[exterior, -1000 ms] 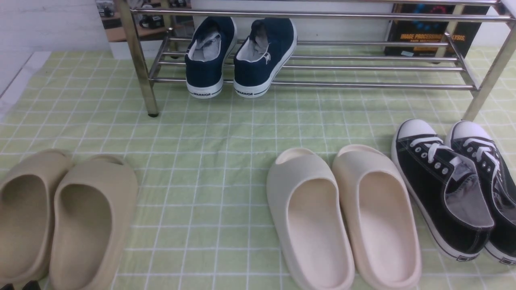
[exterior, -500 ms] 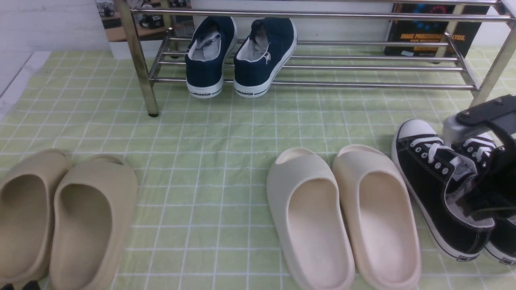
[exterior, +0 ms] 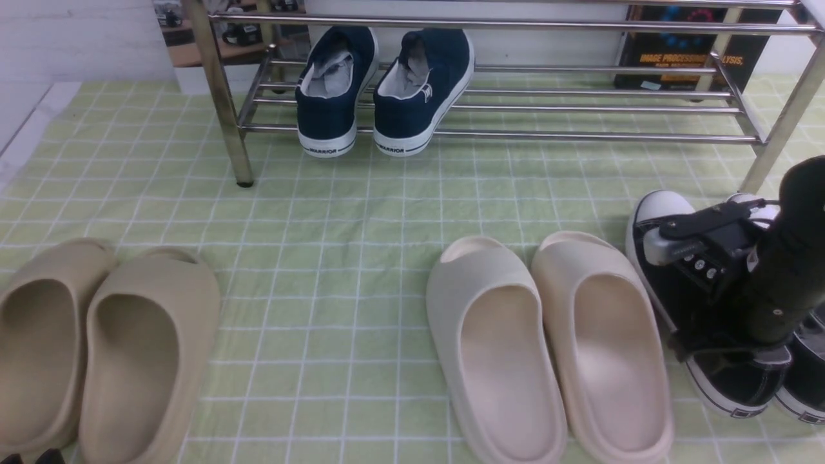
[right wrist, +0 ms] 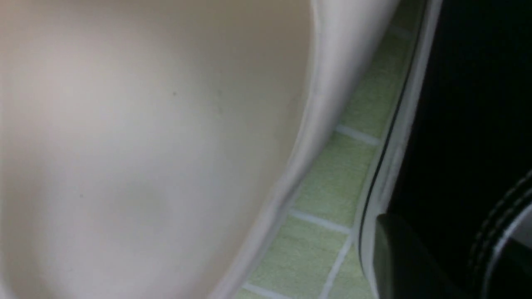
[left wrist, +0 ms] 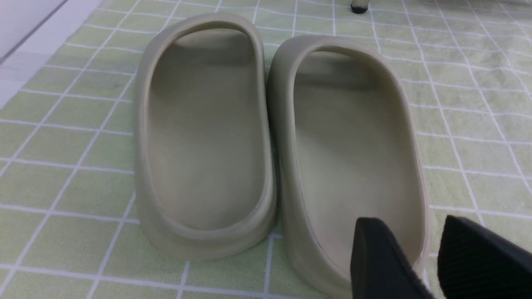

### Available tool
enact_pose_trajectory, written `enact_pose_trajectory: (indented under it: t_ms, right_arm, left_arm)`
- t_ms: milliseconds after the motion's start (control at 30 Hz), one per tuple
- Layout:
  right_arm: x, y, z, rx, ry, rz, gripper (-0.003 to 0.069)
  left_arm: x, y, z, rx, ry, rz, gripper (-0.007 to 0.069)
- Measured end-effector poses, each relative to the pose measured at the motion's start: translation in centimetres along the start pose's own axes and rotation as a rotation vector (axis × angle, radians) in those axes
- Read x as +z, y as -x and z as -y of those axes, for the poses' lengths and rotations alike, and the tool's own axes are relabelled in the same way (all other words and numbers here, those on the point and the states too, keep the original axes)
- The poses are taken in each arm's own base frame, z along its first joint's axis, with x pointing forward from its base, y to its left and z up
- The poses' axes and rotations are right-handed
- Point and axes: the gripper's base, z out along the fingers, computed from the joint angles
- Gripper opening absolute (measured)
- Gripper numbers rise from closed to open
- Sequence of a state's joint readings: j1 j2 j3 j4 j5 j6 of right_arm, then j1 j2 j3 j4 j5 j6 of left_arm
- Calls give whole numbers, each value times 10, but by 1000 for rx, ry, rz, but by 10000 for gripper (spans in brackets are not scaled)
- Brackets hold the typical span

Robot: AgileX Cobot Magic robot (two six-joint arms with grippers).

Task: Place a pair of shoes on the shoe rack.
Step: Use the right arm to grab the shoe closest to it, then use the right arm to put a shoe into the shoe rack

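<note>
A: Step in hand?
B: Grasp; right gripper sits low on the black sneakers, front right; jaws hidden, pinch or not cannot be told; left gripper spread, idle.
A: Next?
B: Probably secure hold, lift, carry forward to shoe rack, beside navy pair.

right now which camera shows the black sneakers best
Front view: both black sneakers show, though the right arm covers their middles. Right wrist view shows only one's blurred black side and white sole; left wrist view, none.
</note>
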State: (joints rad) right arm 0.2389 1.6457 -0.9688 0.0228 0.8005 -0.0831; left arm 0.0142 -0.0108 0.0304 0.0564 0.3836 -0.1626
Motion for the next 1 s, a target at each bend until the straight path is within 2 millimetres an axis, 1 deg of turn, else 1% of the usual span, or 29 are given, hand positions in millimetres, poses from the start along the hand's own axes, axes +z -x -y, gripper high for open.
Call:
enact_pose_trajectory:
  t_ms: [33,67,100,167,233,267,300,333,433,500,567,600,633,667,700,733,767,833,867,900,933,967,1000]
  right_arm:
    - [-4,0,-1,2,3,1,31]
    - [-7,0,-1,2,3,-2,20]
    - [-9,0,-1,1,4,-3,18]
    - [-30,-3,-1,0,5,-14,17]
    - [-54,-1,-2,1,11,5,17]
    - [-57,-1,-2,1,11,1,17]
    - [-79,4,-2,-1,9,47,17]
    - [-89,8,-2,-2,8,71,17]
    - [-105,18,-2,-8,7,123,17]
    - [-112,30,-3,-22,18,145,17]
    - [-109,43,-3,-34,32,140,17]
    - [-108,45,-3,-34,32,138,17]
    - [-101,56,-3,-41,38,126,17]
    - [-97,63,-2,-44,40,118,17]
    - [-95,64,-2,-45,40,116,17]
    - [-89,75,-1,-47,40,109,17]
    - [-87,78,-1,-47,40,108,17]
    - [-76,95,0,-47,41,103,17]
    - [-75,105,1,-47,40,117,17]
    - [-74,108,1,-47,40,119,17]
    - [-74,121,2,-48,38,141,17]
    - [-72,122,2,-48,38,136,17]
    - [-70,131,3,-49,37,147,17]
  left_arm:
    - [0,0,0,0,0,0,239]
    - [0,0,0,0,0,0,239]
    - [0,0,0,0,0,0,239]
    - [0,0,0,0,0,0,239]
    - [0,0,0,0,0,0,239]
    - [0,0,0,0,0,0,239]
    - [0,0,0,0,0,0,239]
    - [0,0,0,0,0,0,239]
    - [0,0,0,0,0,0,239]
    - [0,0,0,0,0,0,239]
    - [0,0,0,0,0,0,239]
    - [0,0,0,0,0,0,239]
    - [0,0,0,0,0,0,239]
    - [0,0,0,0,0,0,239]
    - [0,0,0,0,0,0,239]
    - [0,0,0,0,0,0,239]
    - [0,0,0,0,0,0,239]
    - [0,0,0,0,0,0,239]
    - [0,0,0,0,0,0,239]
    - [0,0,0,0,0,0,239]
    - [0,0,0,0,0,0,239]
    - [0,0,0,0,0,0,239]
    - [0,0,0,0,0,0,239]
